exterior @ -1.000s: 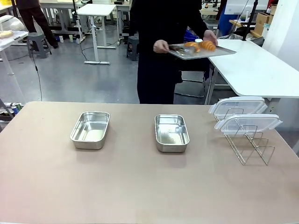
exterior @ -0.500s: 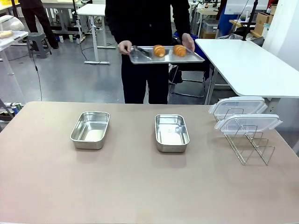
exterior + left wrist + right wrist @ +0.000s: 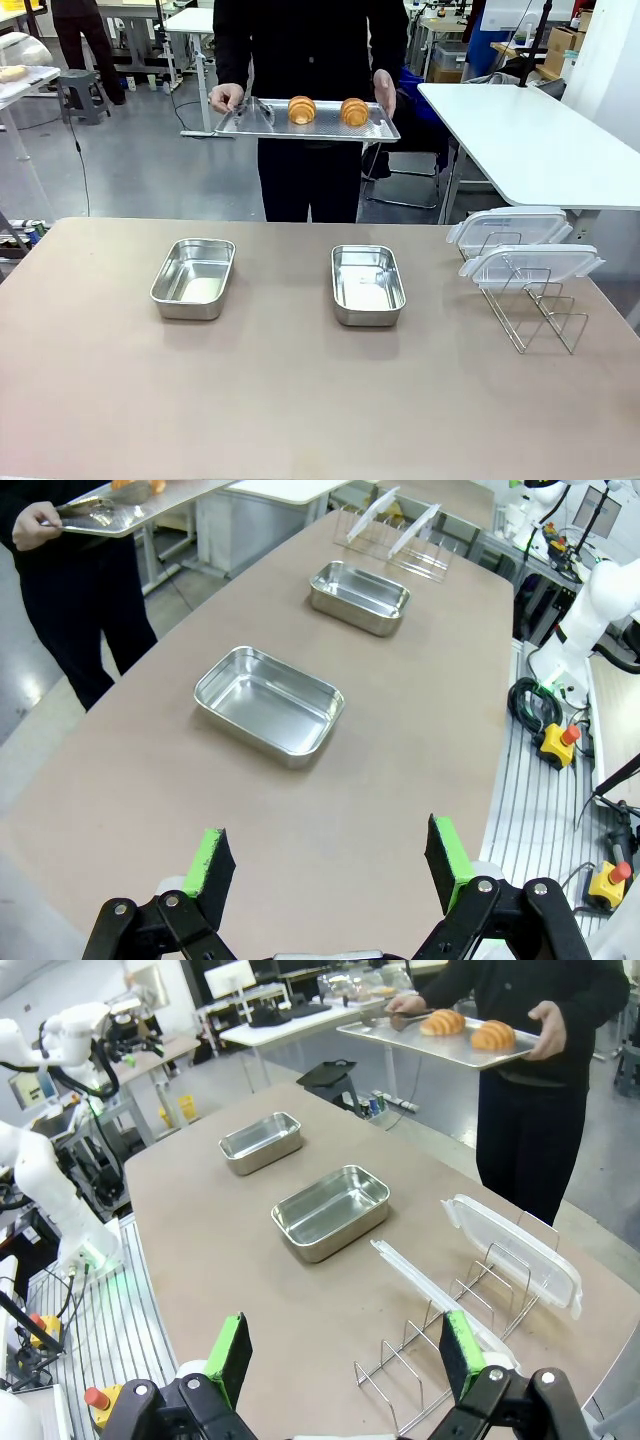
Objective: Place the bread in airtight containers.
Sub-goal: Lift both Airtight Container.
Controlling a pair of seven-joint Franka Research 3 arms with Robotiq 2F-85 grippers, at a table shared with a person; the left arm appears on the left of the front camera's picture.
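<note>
We are keeping the left gripper (image 3: 328, 858) and right gripper (image 3: 345, 1358) wide and empty while a person is carrying 2 croissants (image 3: 302, 110) on a tray (image 3: 380, 130) behind 2 lidless tins (image 3: 193, 280). Next, we are likely needing to grasp 1 croissant.

The worktop (image 3: 300, 400) is a plain beige-brown matt slab; three things stand directly on it, all in its far half, toward the person's side. On the robot's left sits one shiny steel tin (image 3: 194, 278), open-topped, its long side running away from the robot; near the middle sits a second tin (image 3: 367, 285), set the same way and well apart from the first; by the right edge stands a wire rack (image 3: 530, 310), with two clear lids (image 3: 528, 264) resting tilted on its wires.
</note>
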